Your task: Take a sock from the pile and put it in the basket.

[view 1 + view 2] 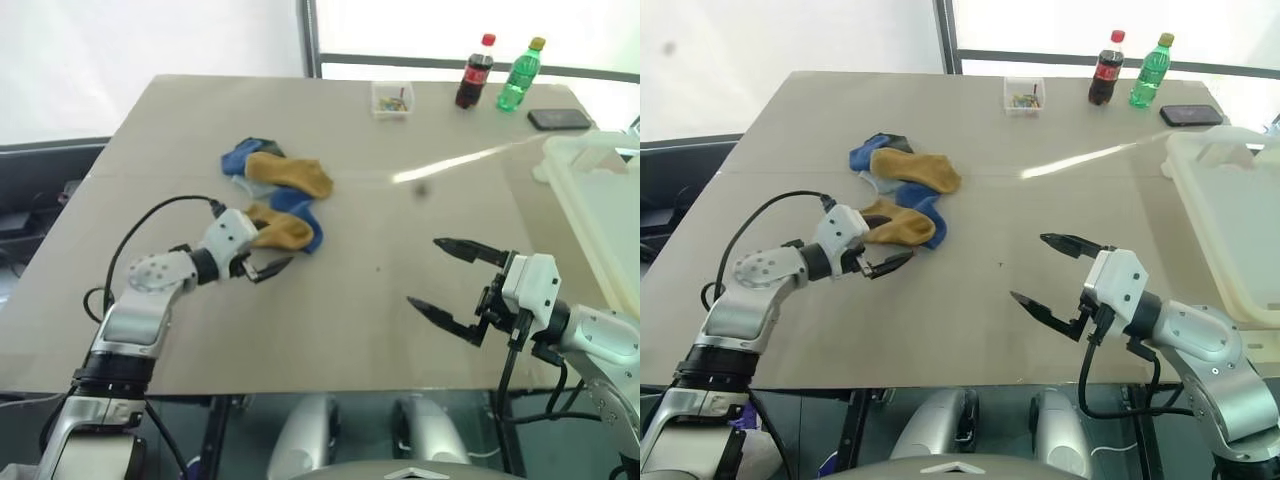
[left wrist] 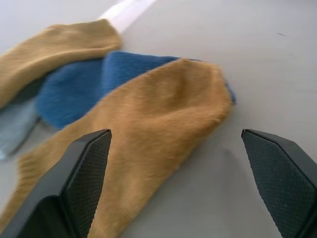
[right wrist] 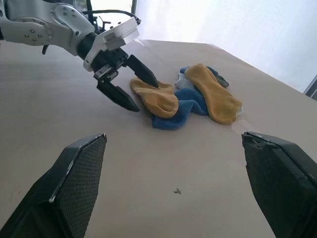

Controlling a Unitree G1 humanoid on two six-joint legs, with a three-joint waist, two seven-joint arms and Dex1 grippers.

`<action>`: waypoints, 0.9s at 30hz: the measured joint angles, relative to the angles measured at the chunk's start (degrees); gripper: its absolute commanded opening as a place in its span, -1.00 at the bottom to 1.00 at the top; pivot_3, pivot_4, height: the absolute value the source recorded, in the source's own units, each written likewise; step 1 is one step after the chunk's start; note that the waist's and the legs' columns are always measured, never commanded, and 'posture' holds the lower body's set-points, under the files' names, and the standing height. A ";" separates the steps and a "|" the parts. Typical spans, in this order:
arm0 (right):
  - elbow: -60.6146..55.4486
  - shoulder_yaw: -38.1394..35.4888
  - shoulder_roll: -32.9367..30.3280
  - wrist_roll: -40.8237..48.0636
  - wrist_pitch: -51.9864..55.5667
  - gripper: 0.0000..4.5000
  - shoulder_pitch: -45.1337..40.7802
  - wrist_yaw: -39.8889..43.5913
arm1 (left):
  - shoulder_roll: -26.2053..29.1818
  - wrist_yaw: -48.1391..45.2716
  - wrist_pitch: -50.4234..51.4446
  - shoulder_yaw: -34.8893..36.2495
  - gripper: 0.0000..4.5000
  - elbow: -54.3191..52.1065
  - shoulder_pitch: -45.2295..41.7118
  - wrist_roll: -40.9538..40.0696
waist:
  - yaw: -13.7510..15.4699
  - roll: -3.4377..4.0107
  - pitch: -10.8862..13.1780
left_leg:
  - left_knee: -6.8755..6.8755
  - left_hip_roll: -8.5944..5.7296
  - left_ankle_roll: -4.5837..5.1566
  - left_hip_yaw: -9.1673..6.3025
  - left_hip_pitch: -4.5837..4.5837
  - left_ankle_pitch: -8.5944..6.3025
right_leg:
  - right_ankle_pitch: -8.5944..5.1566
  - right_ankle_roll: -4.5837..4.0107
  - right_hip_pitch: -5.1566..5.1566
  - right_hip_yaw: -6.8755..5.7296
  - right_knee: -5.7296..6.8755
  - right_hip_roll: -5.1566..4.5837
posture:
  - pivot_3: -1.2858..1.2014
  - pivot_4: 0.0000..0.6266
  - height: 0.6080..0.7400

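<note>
fingers stand wide apart on both grippers, nothing between them: your left gripper (image 1: 262, 262) sits at the near edge of the pile (image 1: 275, 195), one fingertip over the near mustard sock (image 1: 283, 230), the other low beside it over bare table (image 1: 340, 320); your right gripper (image 1: 443, 281) hangs open and empty over the table, well apart from the socks. pile lies left of mid-table: a second mustard sock (image 1: 292, 174) on top at the far side, a blue sock (image 1: 300, 208) tucked between the two, pale grey and dark pieces at the back. judge the socks light, limp and soft, no risk of damage, fuzzy enough that the ribbed pads (image 2: 86, 171) should bite well. expect the cloth to bunch and droop once lifted, and a neighbour may drag along where socks overlap. best hold, in my view, is the cuff end of the near mustard sock, which lies free on the table toward your left gripper; pinch a fold there, clear of the blue one under its far end. basket (image 1: 600, 190) waits at the right edge of the table, well apart from the pile, so the carry crosses open tabletop. your right gripper sits roughly along that route, keep it aside. small clear box (image 1: 392, 98), cola bottle (image 1: 474, 72), green bottle (image 1: 519, 74) and dark phone (image 1: 559, 119) line the far edge, out of the path.
</note>
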 measured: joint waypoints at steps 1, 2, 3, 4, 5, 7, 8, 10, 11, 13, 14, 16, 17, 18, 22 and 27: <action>0.01 0.00 0.06 -0.10 -0.19 1.00 0.00 -0.01 | -0.23 -0.60 -0.65 -0.56 0.74 0.99 -0.47 0.12 | -0.02 0.00 0.00 | 0.02 0.02 0.00 0.00 0.00 0.00 | 0.00 0.00 0.00 0.00 0.02 0.01 | 0.03 -0.52 0.83; 0.01 0.00 0.07 -0.19 -0.46 1.00 0.03 -0.02 | -0.52 -1.10 -1.03 -0.79 0.63 1.84 -0.88 0.13 | -0.02 0.00 0.00 | 0.04 0.02 0.00 0.00 0.00 0.00 | 0.00 0.00 0.00 0.00 0.04 0.02 | 0.03 -0.52 0.83; 0.02 0.00 0.07 -0.35 -0.68 1.00 0.06 -0.04 | -0.93 -1.41 -1.14 -0.80 0.42 2.72 -1.37 0.12 | -0.04 0.00 0.00 | 0.07 0.04 0.00 0.00 0.00 0.00 | 0.00 0.00 0.00 0.00 0.05 0.03 | 0.03 -0.52 0.83; 0.02 0.00 0.08 -0.50 -0.78 1.00 0.14 -0.07 | -1.08 -1.67 -1.24 -0.81 0.20 3.32 -1.79 0.11 | -0.07 0.00 0.00 | 0.10 0.04 0.01 0.00 0.00 0.00 | 0.00 0.00 0.00 0.00 0.07 0.04 | 0.03 -0.52 0.83; 0.02 0.00 0.09 -0.75 -1.00 1.00 0.52 -0.16 | -1.10 -2.05 -1.49 -0.80 -0.04 3.84 -2.11 0.12 | -0.09 0.00 0.00 | 0.12 0.04 0.01 0.01 0.00 -0.01 | 0.00 0.00 0.00 0.01 0.07 0.04 | 0.03 -0.52 0.83; 0.02 0.00 0.25 -1.42 -1.27 1.00 1.31 -0.37 | -1.11 -2.55 -1.80 -0.80 -0.45 4.32 -2.18 0.11 | -0.08 0.00 0.00 | 0.15 0.04 0.02 0.01 0.00 -0.02 | 0.00 0.01 0.01 0.02 0.08 0.03 | 0.03 -0.52 0.83; 0.02 0.00 0.30 -1.70 -1.44 1.00 1.51 -0.51 | -1.12 -2.67 -1.89 -0.80 -0.65 4.57 -2.19 0.11 | -0.08 0.00 0.00 | 0.18 0.04 0.03 0.01 -0.01 -0.02 | 0.00 0.01 0.01 0.02 0.09 0.03 | 0.03 -0.52 0.83; 0.01 0.00 0.46 -2.25 -2.04 1.00 2.19 -0.73 | -1.20 -2.88 -2.40 -0.79 -0.98 5.28 -2.19 0.11 | -0.07 0.00 0.00 | 0.22 0.04 0.04 0.01 -0.02 -0.03 | 0.01 0.01 0.02 0.01 0.09 0.03 | 0.03 -0.52 0.83; 0.01 0.01 0.54 -2.32 -2.12 1.00 2.33 -0.74 | -1.27 -2.88 -2.47 -0.78 -0.98 5.41 -2.19 0.10 | -0.07 0.00 0.00 | 0.25 0.04 0.05 0.01 -0.02 -0.03 | 0.01 0.01 0.03 0.02 0.10 0.03 | 0.03 -0.52 0.83; 0.00 0.14 0.66 -2.60 -2.45 1.00 2.50 -0.77 | -1.51 -2.81 -2.50 -0.76 -0.98 5.51 -2.18 0.09 | -0.07 0.00 0.00 | 0.30 0.05 0.07 0.00 -0.02 -0.04 | 0.01 0.01 0.04 0.01 0.13 0.03 | 0.03 -0.52 0.83; 0.00 0.20 0.69 -2.75 -2.57 1.00 2.67 -0.77 | -1.51 -2.79 -2.52 -0.75 -0.98 5.51 -2.18 0.09 | -0.06 0.00 0.00 | 0.32 0.05 0.07 0.01 -0.02 -0.05 | 0.01 0.01 0.05 0.01 0.13 0.02 | 0.03 -0.52 0.83; 0.01 0.34 0.75 -3.11 -3.03 1.00 2.96 -0.76 | -1.51 -2.57 -2.52 -0.48 -0.98 5.61 -2.17 0.06 | -0.06 0.00 0.00 | 0.33 0.05 0.08 0.01 -0.02 -0.05 | 0.01 0.02 0.05 0.02 0.15 0.02 | 0.03 -0.52 0.83; 0.01 0.38 0.76 -3.35 -3.26 1.00 3.05 -0.75 | -1.47 -2.34 -2.56 -0.22 -0.98 5.88 -2.16 0.06 | -0.06 0.00 0.00 | 0.34 0.06 0.08 0.01 -0.02 -0.05 | 0.01 0.01 0.04 0.02 0.16 0.02 | 0.03 -0.52 0.83; 0.01 0.39 0.76 -3.44 -3.29 1.00 3.09 -0.75 | -1.44 -2.29 -2.57 -0.17 -0.98 5.96 -2.15 0.06 | -0.06 0.00 0.00 | 0.35 0.06 0.08 0.01 -0.02 -0.05 | 0.01 0.01 0.04 0.02 0.17 0.02 | 0.03 -0.52 0.83; 0.06 1.02 0.81 -3.87 -3.55 1.00 3.39 -0.69 | -1.37 -1.82 -2.83 1.11 -0.98 6.41 -1.64 -0.02 | -0.10 0.00 0.00 | 0.35 0.07 0.08 0.01 -0.02 -0.05 | 0.01 0.01 0.04 0.02 0.18 0.02 | 0.03 -0.52 0.83; 0.35 1.08 1.07 -3.86 -3.58 1.00 3.35 -0.76 | -0.54 -2.31 -2.18 4.68 -0.98 2.66 2.80 -2.87 | -0.14 0.00 0.00 | 0.35 0.10 0.07 0.01 -0.02 -0.06 | 0.01 0.00 0.03 0.05 0.17 -0.16 | 0.03 -0.52 0.83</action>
